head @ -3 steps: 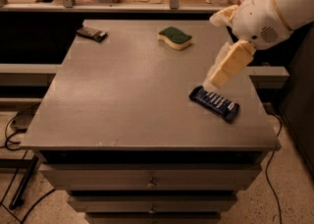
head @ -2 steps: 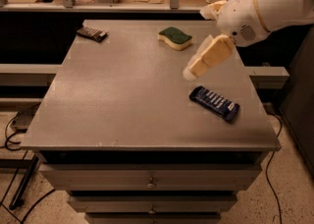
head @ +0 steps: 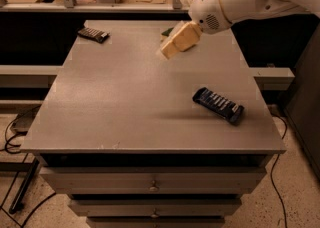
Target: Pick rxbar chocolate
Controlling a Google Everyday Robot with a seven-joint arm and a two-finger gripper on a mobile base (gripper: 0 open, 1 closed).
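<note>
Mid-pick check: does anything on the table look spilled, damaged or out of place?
Nothing stands out. The rxbar chocolate lies flat near the far left corner of the table. The blue bar lies flat, angled, near the right edge. The gripper hangs over the far middle, partly hiding the sponge.

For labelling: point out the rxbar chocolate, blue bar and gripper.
rxbar chocolate (head: pixel 93 34), camera view, wrapper middle.
blue bar (head: pixel 218 105), camera view, wrapper middle.
gripper (head: pixel 166 51), camera view, its tip, above the table (head: pixel 125 102), far side.
</note>
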